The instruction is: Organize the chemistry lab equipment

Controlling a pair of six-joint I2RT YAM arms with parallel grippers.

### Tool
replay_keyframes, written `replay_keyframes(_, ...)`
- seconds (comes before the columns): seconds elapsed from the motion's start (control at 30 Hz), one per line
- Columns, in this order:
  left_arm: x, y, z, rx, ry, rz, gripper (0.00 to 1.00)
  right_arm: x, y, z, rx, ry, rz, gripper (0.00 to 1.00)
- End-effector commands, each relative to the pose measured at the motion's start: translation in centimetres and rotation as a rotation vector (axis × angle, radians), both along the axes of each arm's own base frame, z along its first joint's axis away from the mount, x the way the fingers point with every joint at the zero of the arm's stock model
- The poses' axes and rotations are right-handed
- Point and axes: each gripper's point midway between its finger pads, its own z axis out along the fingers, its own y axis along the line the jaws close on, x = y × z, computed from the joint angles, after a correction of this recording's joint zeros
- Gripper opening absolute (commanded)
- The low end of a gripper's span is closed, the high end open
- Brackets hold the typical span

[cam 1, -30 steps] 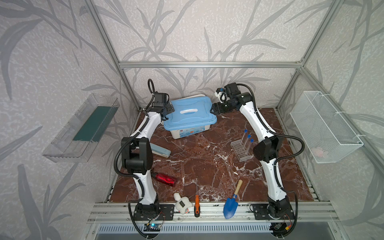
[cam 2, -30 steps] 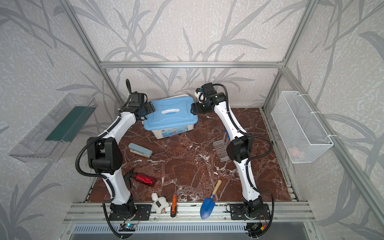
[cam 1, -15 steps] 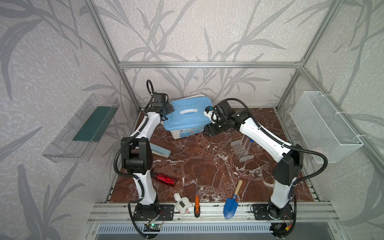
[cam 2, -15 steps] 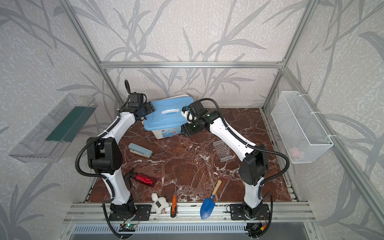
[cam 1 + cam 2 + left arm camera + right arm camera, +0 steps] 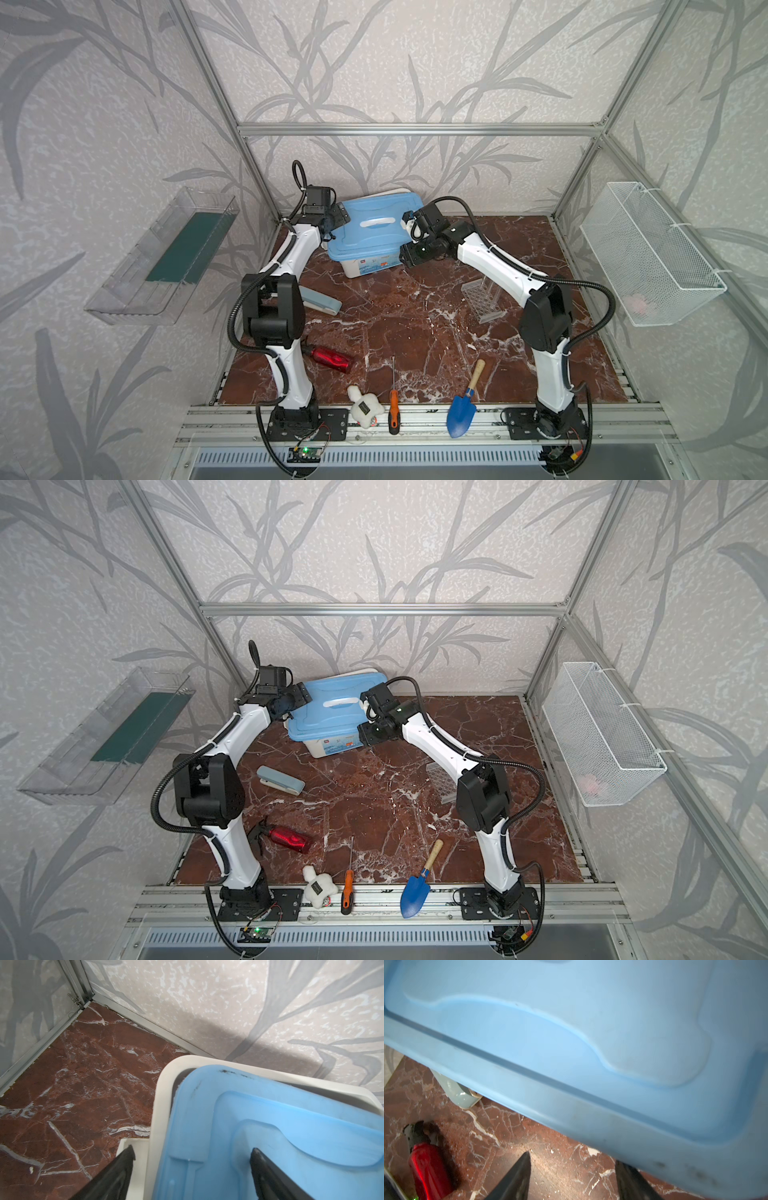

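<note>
The clear grid rack (image 5: pixel 482 300) (image 5: pixel 441 781) stands on the marble table right of centre, partly behind my right arm. At the back sits a white box (image 5: pixel 365 266) whose blue lid (image 5: pixel 374 226) (image 5: pixel 270 1136) (image 5: pixel 591 1043) lies askew on it. My left gripper (image 5: pixel 340 215) (image 5: pixel 303 694) (image 5: pixel 192 1149) is open at the lid's left end, one finger over the lid and one outside the box rim. My right gripper (image 5: pixel 407 256) (image 5: pixel 365 735) (image 5: pixel 573 1159) is open at the box's front right corner. Only bare table shows between its fingers, just under the lid's edge.
A blue-grey stapler (image 5: pixel 321 303) and a red bottle (image 5: pixel 331 360) lie on the left. Along the front edge are a white plush toy (image 5: pixel 365 410), an orange-handled screwdriver (image 5: pixel 393 409) and a blue trowel (image 5: pixel 462 409). A wire basket (image 5: pixel 648 253) hangs right, a clear shelf (image 5: pixel 166 257) left.
My right arm has swung down from above the box's right end to its front right corner, and its jaws have narrowed. The left jaws have opened a little wider.
</note>
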Motion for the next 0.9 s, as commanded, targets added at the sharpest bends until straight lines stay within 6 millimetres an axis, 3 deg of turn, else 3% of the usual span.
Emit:
replay_keyframes(0.0,-1.5,0.2,-1.5,-0.008,0.058,-0.002,0.89,2.2,-0.2,-0.1,-0.034,-0.030,-0.044,0.63)
replay_keyframes(0.2,-1.3,0.4,-2.5,0.003,0.091,-0.004,0.88,3.6,0.6,-0.3,-0.054,-0.015,-0.024,0.62)
replay_keyframes(0.27,-1.4,0.5,-2.8,0.005,0.100,0.000,0.83,3.5,0.9,0.3,-0.052,-0.004,-0.012,0.62)
replay_keyframes(0.33,-1.7,0.8,-3.1,0.022,0.109,0.008,0.71,2.9,1.4,0.8,-0.019,0.020,0.010,0.62)
replay_keyframes(0.4,-1.9,1.0,-3.3,0.033,0.119,0.011,0.70,1.9,2.0,1.8,0.028,0.036,0.054,0.62)
replay_keyframes(0.6,-2.6,1.4,-3.6,0.054,0.146,0.013,0.76,2.7,-0.5,7.5,0.240,-0.006,0.001,0.63)
replay_keyframes(0.67,-3.0,1.4,-4.0,0.051,0.154,0.009,0.68,3.0,-1.2,8.7,0.243,-0.035,-0.001,0.65)
replay_keyframes(0.8,-3.2,1.6,-3.6,0.057,0.152,0.009,0.73,6.1,-3.6,9.2,0.224,-0.092,-0.077,0.68)
replay_keyframes(0.87,-3.3,2.0,-3.8,0.052,0.157,0.018,0.74,7.9,-3.8,9.0,0.198,-0.126,-0.093,0.69)
